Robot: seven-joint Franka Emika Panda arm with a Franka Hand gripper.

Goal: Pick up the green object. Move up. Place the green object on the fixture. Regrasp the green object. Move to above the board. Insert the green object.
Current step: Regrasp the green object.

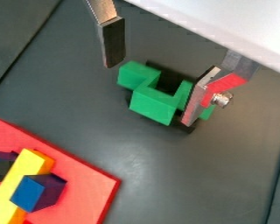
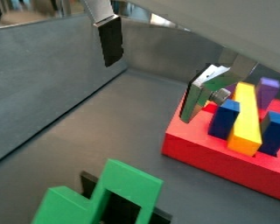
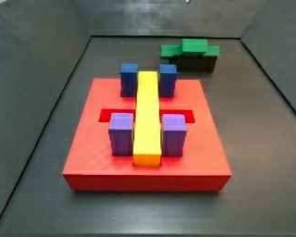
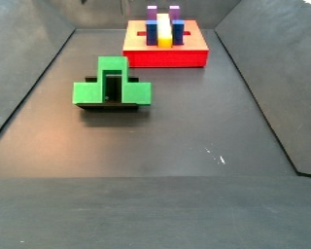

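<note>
The gripper (image 1: 160, 74) hangs spread and empty, its plates wide apart. Right beneath it the green object (image 1: 152, 90) rests on the fixture (image 4: 113, 105), apart from both fingers; I'd say it was parked there for a fresh grip. Farther off lies the board (image 3: 95, 165), its slots holding blue cubes (image 3: 129, 77), purple blocks (image 3: 121, 133) and a yellow bar (image 3: 147, 118).

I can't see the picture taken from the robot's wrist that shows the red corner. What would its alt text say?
A bright green blocky plastic piece sits on a small dark fixture on the dark floor. The open end effector hangs above it, its two silver fingers apart and touching nothing. A corner of the flat red board, bearing yellow and blue blocks, shows nearby.
</note>
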